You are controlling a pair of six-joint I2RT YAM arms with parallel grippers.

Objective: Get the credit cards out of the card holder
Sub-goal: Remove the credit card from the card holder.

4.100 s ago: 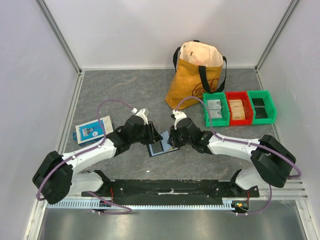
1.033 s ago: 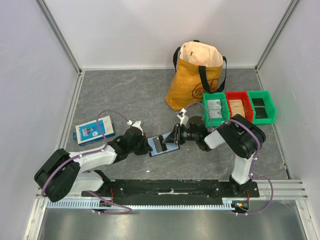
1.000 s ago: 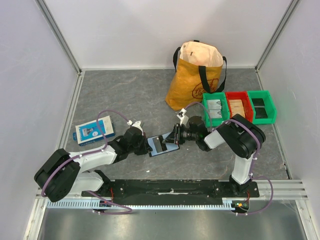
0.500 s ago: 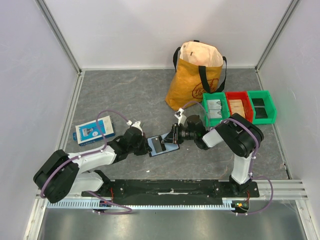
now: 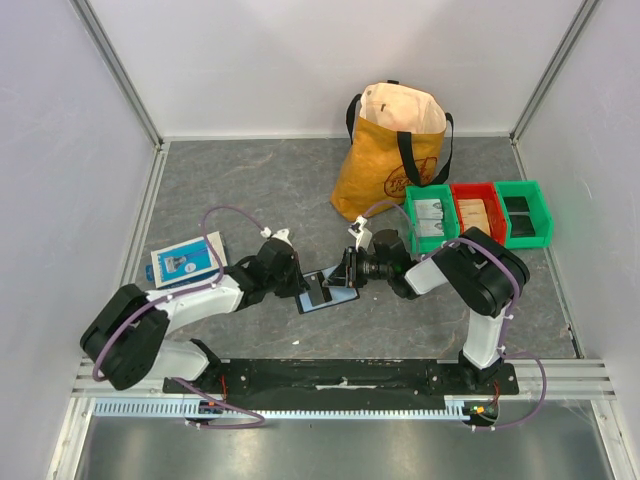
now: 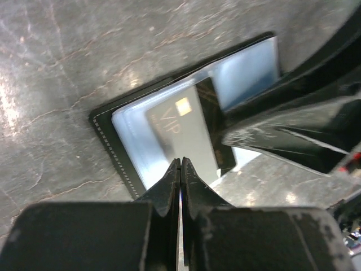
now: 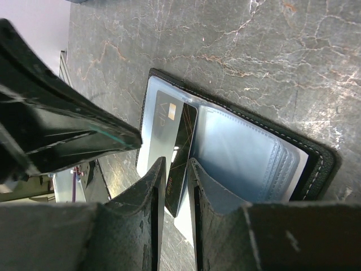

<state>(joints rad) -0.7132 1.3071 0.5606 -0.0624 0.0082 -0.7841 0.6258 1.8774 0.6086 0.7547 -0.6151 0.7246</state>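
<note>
Black on black up close: the left fingers [image 6: 180,162] are pressed flat together with nothing between them. Their tips are still moving just over the left part of the card holder [image 7: 322,165], not pinning it.

The holder lies open mid-worktop [image 5: 260,190], between the two arms. From the other side, the right fingers [image 7: 176,162] are nearly closed, straddling the edge of a dark card [image 7: 181,148]. That card sticks partway out of its pocket, overlapping a grey card [image 7: 163,116] with a chip.

So this is the first extraction, grip and pull both pending. Next, the right arm has to grip the card and draw it straight back along the pocket while the left holds firm, or the whole holder slides with it.

Half a second ago the left fingers sat lower and further left; they've swung in over the holder. The right arm and holder haven't budged.

Beyond them are the blue-and-white box [image 5: 185,262], the bins [image 5: 478,215] and the bag [image 5: 390,150].
</note>
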